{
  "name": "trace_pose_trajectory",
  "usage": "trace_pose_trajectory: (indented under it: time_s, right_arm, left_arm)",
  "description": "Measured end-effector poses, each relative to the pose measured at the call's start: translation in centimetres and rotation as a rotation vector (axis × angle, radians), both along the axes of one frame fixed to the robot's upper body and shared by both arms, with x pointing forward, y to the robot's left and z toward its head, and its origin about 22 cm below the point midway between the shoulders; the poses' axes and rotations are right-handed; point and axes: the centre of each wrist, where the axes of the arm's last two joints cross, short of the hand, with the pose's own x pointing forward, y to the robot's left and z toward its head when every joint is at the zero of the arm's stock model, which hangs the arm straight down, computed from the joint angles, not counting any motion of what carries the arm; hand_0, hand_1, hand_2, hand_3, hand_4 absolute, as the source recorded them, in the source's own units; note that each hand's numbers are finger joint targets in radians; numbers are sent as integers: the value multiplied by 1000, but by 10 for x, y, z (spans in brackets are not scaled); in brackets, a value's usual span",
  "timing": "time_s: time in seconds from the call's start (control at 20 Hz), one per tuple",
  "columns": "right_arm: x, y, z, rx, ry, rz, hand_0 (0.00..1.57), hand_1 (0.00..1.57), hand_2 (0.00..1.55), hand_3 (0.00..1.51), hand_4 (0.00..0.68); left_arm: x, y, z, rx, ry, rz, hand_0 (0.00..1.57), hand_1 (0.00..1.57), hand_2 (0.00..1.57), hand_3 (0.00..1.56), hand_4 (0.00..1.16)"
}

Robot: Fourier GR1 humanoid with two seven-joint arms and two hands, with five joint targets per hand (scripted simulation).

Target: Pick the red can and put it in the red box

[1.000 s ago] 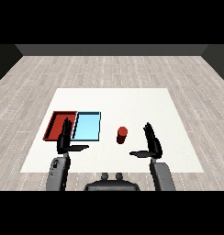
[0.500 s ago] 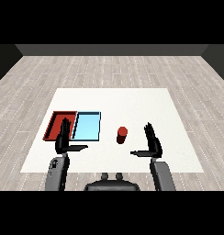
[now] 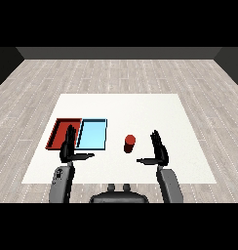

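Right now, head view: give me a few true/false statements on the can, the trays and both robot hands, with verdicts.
1. The red can stands upright on the white table. True.
2. The red can is inside the red tray. False: it stands on the table, to the right of the light blue tray.
3. The right robot hand is curled round the can. False: its fingers are straight and it is apart from the can, to the can's right.
4. The red tray lies left of the light blue tray, side by side. True.
5. The left robot hand holds the can. False: it is open, near the trays' front edge.
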Motion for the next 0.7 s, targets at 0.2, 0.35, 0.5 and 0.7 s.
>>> trace_pose_trajectory:
  time_s: [0.2, 0.35, 0.5, 0.7]
  right_arm:
    - [14, 7, 2, 16, 16, 9, 0, 0, 0, 0, 0]
    - [26, 17, -2, 43, 28, 12, 0, 0, 0, 0, 0]
    - [31, 20, -11, 61, 49, 11, 0, 0, 0, 0, 0]
    - [32, 28, -19, 88, 67, 17, 0, 0, 0, 0, 0]
  left_arm:
    - [0, -4, -5, -12, -3, 0, 0, 0, 0, 0, 0]
    - [2, -3, -7, -16, -2, -4, 0, 0, 0, 0, 0]
    - [-2, -8, -2, -25, -4, -6, 0, 0, 0, 0, 0]
    - [-2, 0, -6, -34, -7, -7, 0, 0, 0, 0, 0]
